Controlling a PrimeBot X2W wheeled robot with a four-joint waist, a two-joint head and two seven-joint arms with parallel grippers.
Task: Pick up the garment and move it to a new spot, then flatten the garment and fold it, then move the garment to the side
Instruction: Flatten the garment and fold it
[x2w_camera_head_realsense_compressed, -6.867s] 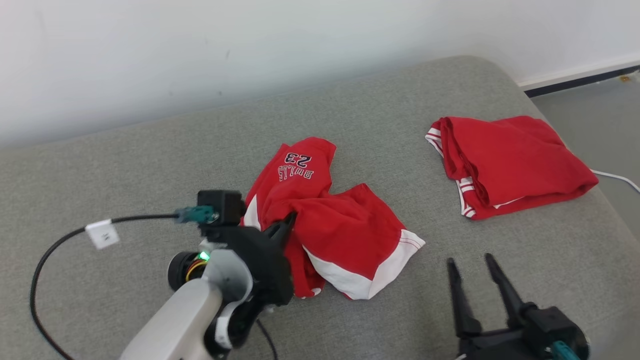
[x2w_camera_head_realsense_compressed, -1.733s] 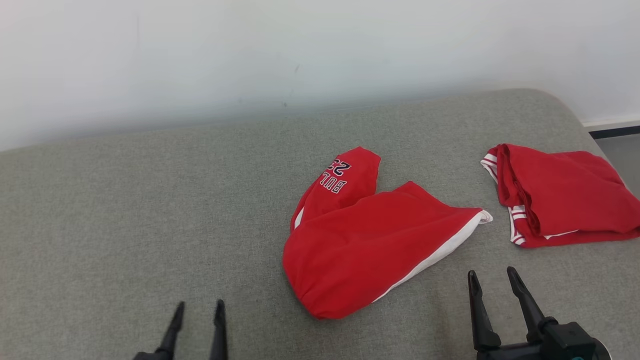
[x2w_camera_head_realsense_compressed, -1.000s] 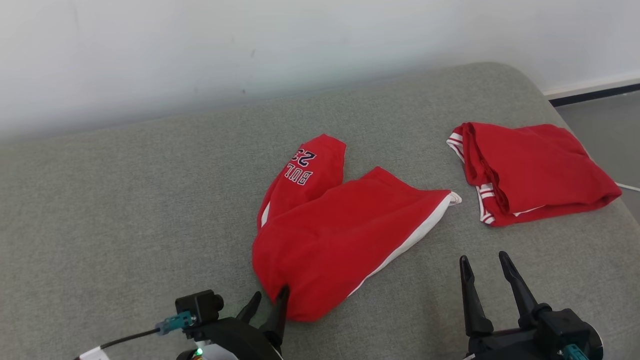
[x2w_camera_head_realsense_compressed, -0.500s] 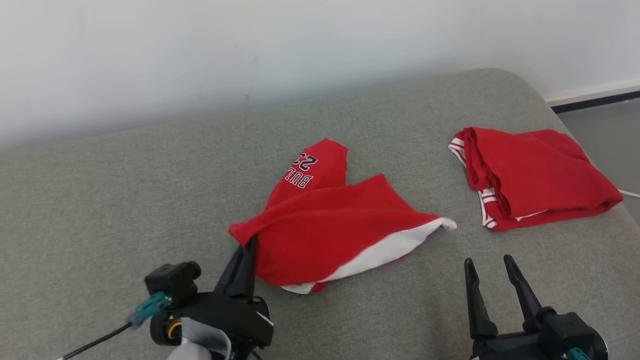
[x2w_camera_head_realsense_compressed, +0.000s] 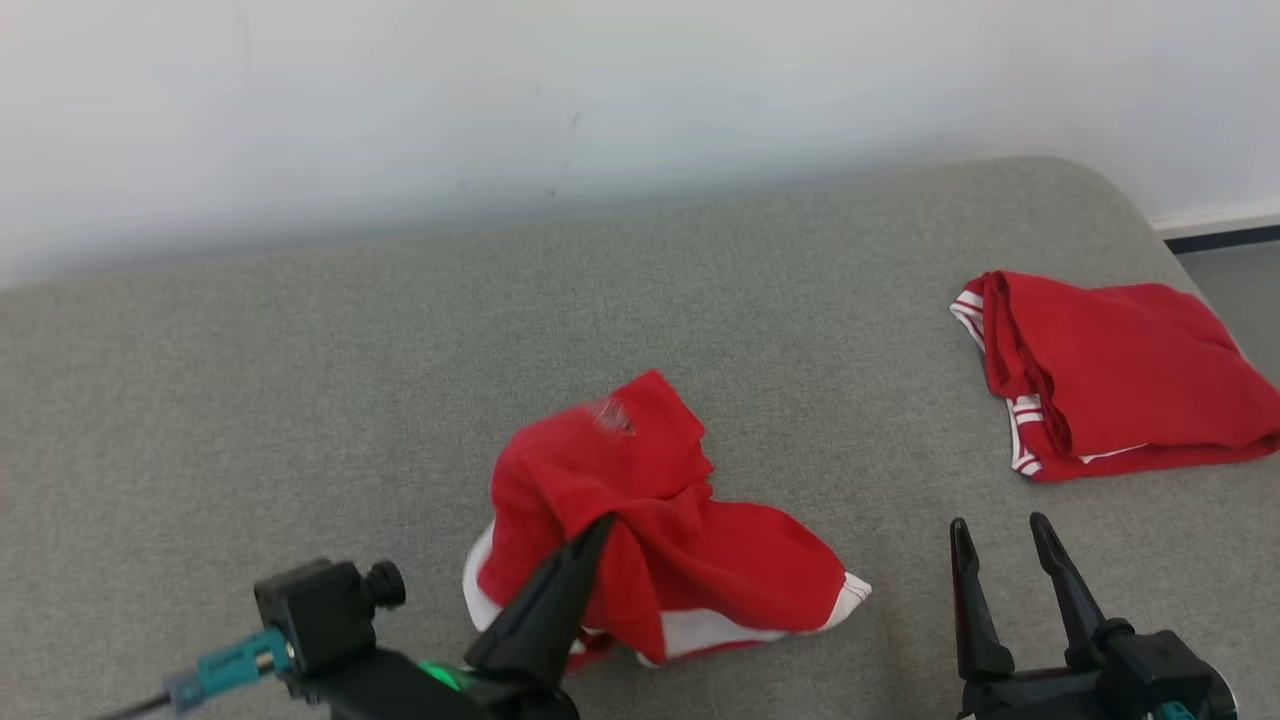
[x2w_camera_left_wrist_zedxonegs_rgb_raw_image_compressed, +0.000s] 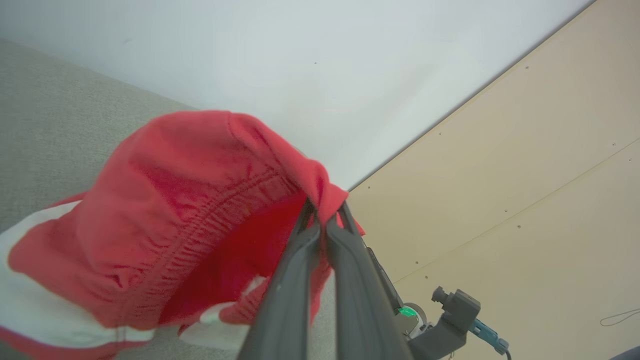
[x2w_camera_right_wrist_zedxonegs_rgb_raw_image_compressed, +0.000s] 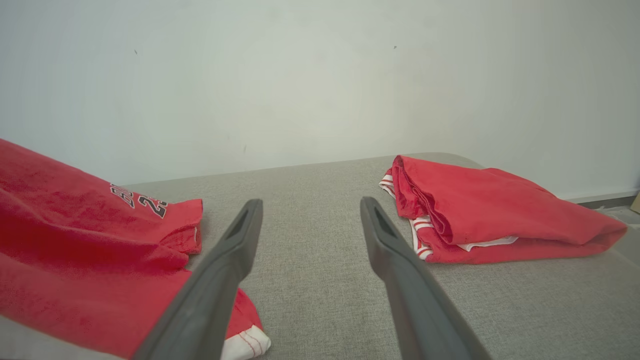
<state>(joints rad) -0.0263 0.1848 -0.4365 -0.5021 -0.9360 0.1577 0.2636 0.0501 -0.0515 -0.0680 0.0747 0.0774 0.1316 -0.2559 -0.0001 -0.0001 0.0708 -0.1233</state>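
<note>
Since half a second ago the red shorts (x2w_camera_head_realsense_compressed: 660, 530) have gone from a wide spread, with the white side stripe stretched out to the right, into a gathered heap nearer the robot. The left fingers (x2w_camera_head_realsense_compressed: 560, 590) are clenched on a fold of the red cloth. In the left wrist view the left fingers (x2w_camera_left_wrist_zedxonegs_rgb_raw_image_compressed: 295, 280) pinch the cloth right at their tips, and the shorts (x2w_camera_left_wrist_zedxonegs_rgb_raw_image_compressed: 175, 210) drape away from them, elastic waistband puckered, white panels hanging low. The lower part of the heap rests on the grey cushion (x2w_camera_head_realsense_compressed: 300, 380), left of centre and close to the front edge. The right fingers (x2w_camera_head_realsense_compressed: 970, 600) stand released and apart, just right of the heap and touching nothing. In the right wrist view the right fingers (x2w_camera_right_wrist_zedxonegs_rgb_raw_image_compressed: 220, 270) frame bare cushion, with the lettered leg of the shorts (x2w_camera_right_wrist_zedxonegs_rgb_raw_image_compressed: 75, 235) to one side. A folded red garment (x2w_camera_head_realsense_compressed: 1110, 380) lies well apart near the cushion's far right end.
</note>
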